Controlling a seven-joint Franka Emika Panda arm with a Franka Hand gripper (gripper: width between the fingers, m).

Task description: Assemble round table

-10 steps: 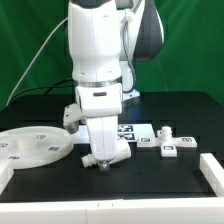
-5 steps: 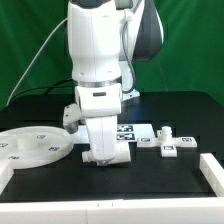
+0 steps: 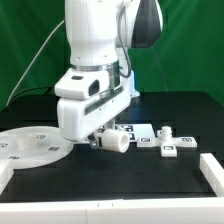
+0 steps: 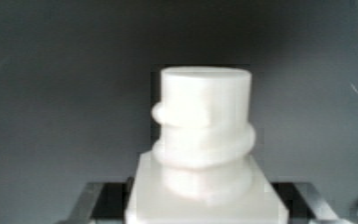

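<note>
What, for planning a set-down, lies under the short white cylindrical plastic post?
The black tabletop shows around the lifted post; the patch directly beneath is bare black tabletop too.

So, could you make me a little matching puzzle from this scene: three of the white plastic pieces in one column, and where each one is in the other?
Things:
1. large rimmed white round disc
2. short white cylindrical post
3. white cross-shaped four-armed base

Places:
A. clamped in the gripper, lying sideways
B. flat on the black table, at the exterior view's left
C. on the table, at the exterior view's right

Pairs: 1-B, 2-A, 3-C.
</note>
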